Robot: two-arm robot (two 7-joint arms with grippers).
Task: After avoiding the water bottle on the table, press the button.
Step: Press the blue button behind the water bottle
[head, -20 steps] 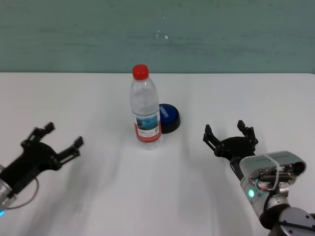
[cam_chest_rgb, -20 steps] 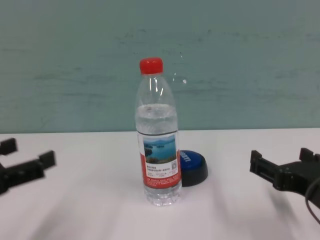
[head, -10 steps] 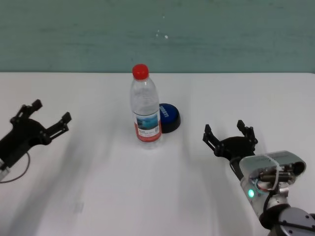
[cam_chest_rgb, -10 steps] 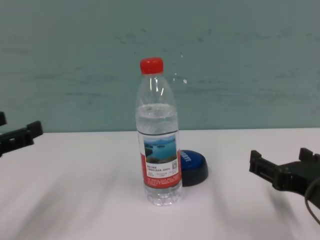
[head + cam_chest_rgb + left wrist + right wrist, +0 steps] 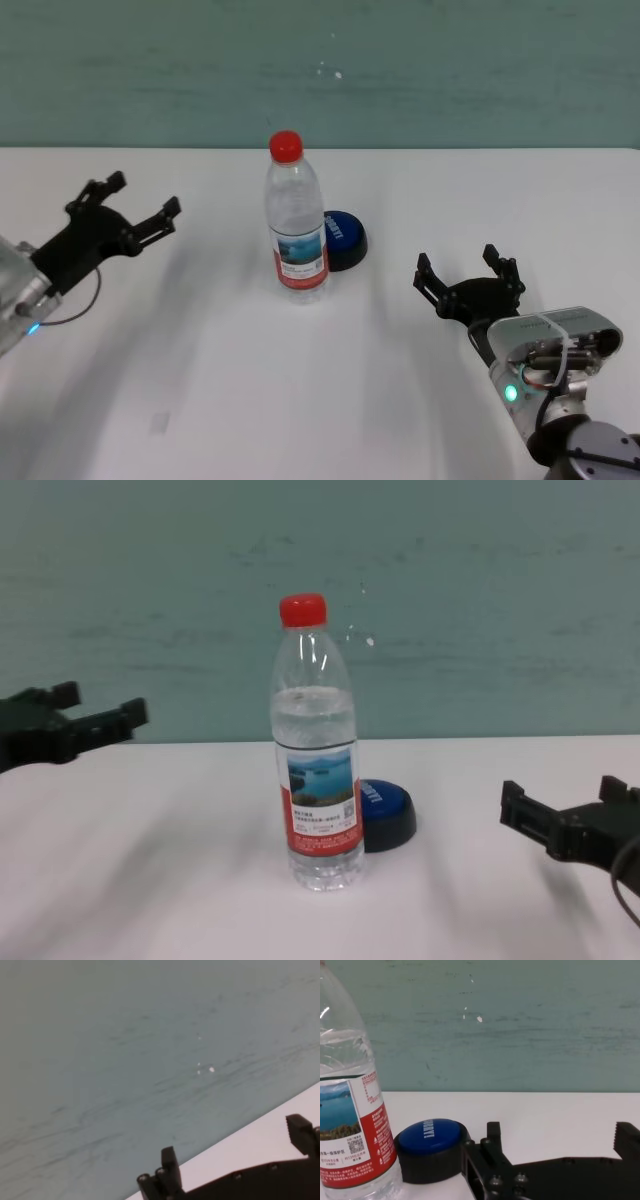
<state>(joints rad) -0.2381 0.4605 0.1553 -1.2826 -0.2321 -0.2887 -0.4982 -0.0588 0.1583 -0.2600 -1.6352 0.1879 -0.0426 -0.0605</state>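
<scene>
White worktop (image 5: pixel 320 380) carries all. Water bottle (image 5: pixel 296 218) upright mid-worktop, well right of my left fingers (image 5: pixel 128 212); blue button (image 5: pixel 340 238) just behind it, touching or nearly. Left fingers spread, empty, raised. Right fingers (image 5: pixel 468 278) spread, empty, low, button ahead-left of them. Judge: approach step; next, swing around bottle, descend onto dome.

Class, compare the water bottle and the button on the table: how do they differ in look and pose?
The water bottle is tall, clear and red-capped; the button is a low blue dome on a black base. The bottle stands nearer the robot, partly hiding the button. Both rest on the white table.
</scene>
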